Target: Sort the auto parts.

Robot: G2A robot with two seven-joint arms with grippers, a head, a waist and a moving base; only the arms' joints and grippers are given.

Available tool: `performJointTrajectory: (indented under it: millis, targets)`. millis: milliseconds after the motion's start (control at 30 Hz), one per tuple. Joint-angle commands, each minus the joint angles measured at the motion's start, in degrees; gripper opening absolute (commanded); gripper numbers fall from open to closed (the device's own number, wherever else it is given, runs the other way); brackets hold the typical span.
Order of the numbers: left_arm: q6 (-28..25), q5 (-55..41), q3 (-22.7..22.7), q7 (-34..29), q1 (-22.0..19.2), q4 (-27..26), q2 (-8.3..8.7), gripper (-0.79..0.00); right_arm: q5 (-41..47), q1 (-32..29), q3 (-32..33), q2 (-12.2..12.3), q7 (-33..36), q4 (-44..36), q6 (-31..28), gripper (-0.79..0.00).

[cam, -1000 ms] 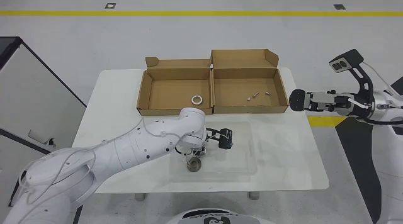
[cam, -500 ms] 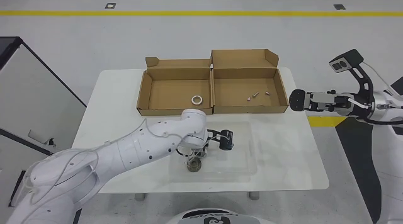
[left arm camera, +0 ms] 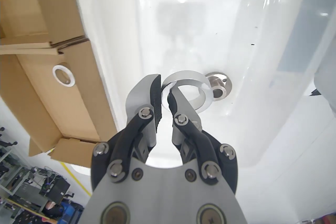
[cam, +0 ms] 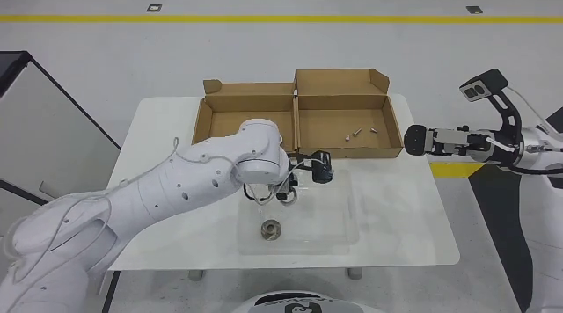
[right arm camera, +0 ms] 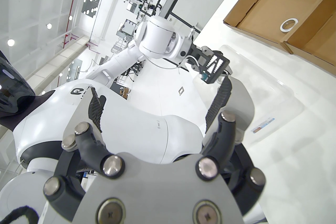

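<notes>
Left gripper [left arm camera: 164,93] fingers clamped on metal ring [left arm camera: 203,100]. We see it lifted off clear tray [cam: 339,225] now, swung toward cardboard boxes [cam: 224,128]. Flanged bushing [cam: 271,229] left behind in tray. Right gripper [cam: 410,140] fingers spread, same spot off worktop [cam: 158,155] edge.

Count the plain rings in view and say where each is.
2. A white ring lies in the left cardboard box; a metal ring is clamped in the left pincer over the clear tray. The tray's flanged bushing is not counted; the arm may hide more.
</notes>
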Motion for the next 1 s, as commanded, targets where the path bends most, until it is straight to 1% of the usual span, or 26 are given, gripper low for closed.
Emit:
performJointTrajectory:
  millis: [0, 67, 133, 233, 267, 300, 400, 567, 667, 700, 767, 800, 900, 933, 967]
  targets:
    - [1.1, -1.5, -2.9, -0.9, 0.4, -2.7, 1.33, -0.785, 0.0, 0.0, 0.0, 0.0, 0.0, 0.0, 0.0, 0.0]
    - [1.4, -3.1, -5.4, -1.0, 0.8, -4.5, 2.32, -0.785, 0.0, 0.0, 0.0, 0.0, 0.0, 0.0, 0.0, 0.0]
    - [1.6, -5.8, -9.2, -0.2, 1.8, -6.2, 3.67, -0.785, 0.0, 0.0, 0.0, 0.0, 0.0, 0.0, 0.0, 0.0]
    - [1.1, -9.2, -14.4, 2.7, 3.5, -6.8, 5.28, -0.785, 0.0, 0.0, 0.0, 0.0, 0.0, 0.0, 0.0, 0.0]
    - [1.1, -10.0, -15.7, 4.2, 4.1, -6.9, 5.61, -0.785, 0.0, 0.0, 0.0, 0.0, 0.0, 0.0, 0.0, 0.0]
    - [0.6, -11.8, -18.0, 6.6, 5.5, -6.7, 6.25, -0.785, 0.0, 0.0, 0.0, 0.0, 0.0, 0.0, 0.0, 0.0]
    - [-1.8, -15.6, -22.7, 12.1, 8.6, -6.4, 7.48, -0.785, 0.0, 0.0, 0.0, 0.0, 0.0, 0.0, 0.0, 0.0]
    - [-9.3, -22.6, -29.9, 22.5, 13.5, -5.1, 8.94, -0.785, 0.0, 0.0, 0.0, 0.0, 0.0, 0.0, 0.0, 0.0]
    - [-15.6, -27.4, -33.2, 29.1, 16.3, -4.2, 9.41, -0.785, 0.0, 0.0, 0.0, 0.0, 0.0, 0.0, 0.0, 0.0]
    - [-18.6, -29.8, -34.0, 31.6, 17.3, -3.9, 9.46, -0.785, 0.0, 0.0, 0.0, 0.0, 0.0, 0.0, 0.0, 0.0]
    - [-23.4, -32.6, -35.2, 34.7, 18.5, -2.9, 9.56, -0.785, 0.0, 0.0, 0.0, 0.0, 0.0, 0.0, 0.0, 0.0]
    - [-26.4, -34.5, -35.4, 36.4, 19.1, -2.5, 9.52, -0.785, 0.0, 0.0, 0.0, 0.0, 0.0, 0.0, 0.0, 0.0]
    - [-33.1, -38.9, -35.8, 40.1, 19.9, -0.5, 9.33, -0.785, 0.0, 0.0, 0.0, 0.0, 0.0, 0.0, 0.0, 0.0]
    - [-34.2, -40.0, -35.7, 40.9, 19.9, 0.1, 9.24, -0.785, 0.0, 0.0, 0.0, 0.0, 0.0, 0.0, 0.0, 0.0]
    - [-34.2, -41.3, -35.7, 42.1, 19.8, -0.5, 9.08, -0.785, 0.0, 0.0, 0.0, 0.0, 0.0, 0.0, 0.0, 0.0]
